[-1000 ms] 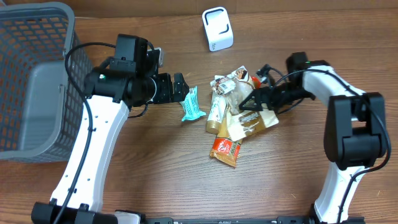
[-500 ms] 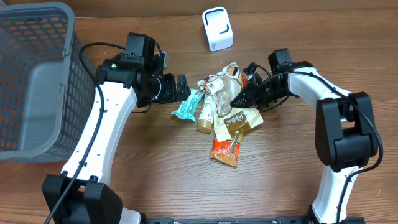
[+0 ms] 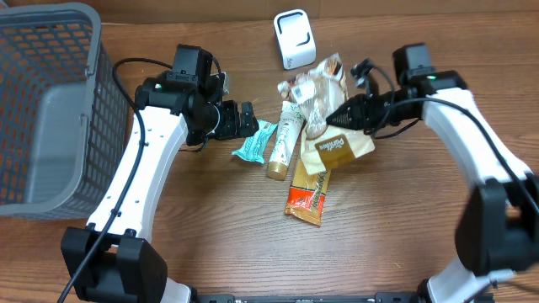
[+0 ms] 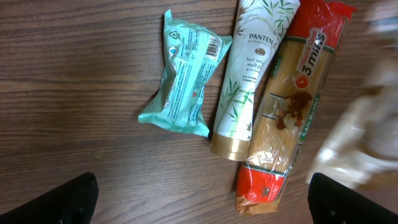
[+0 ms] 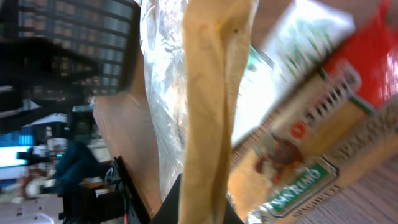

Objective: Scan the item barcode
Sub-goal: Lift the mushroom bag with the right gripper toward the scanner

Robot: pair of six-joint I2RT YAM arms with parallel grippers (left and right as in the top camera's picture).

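Grips the tan pouch (image 3: 341,150) tight in the right pincer (image 3: 330,120), right of centre, near the white scanner (image 3: 295,38) — seemingly to present its barcode. Hangs the left pincer (image 3: 248,120) apart beside the teal packet (image 3: 253,145).

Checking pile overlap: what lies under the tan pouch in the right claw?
The spaghetti packet runs under the tan pouch; its upper end is covered from overhead. Anything else beneath is hidden.
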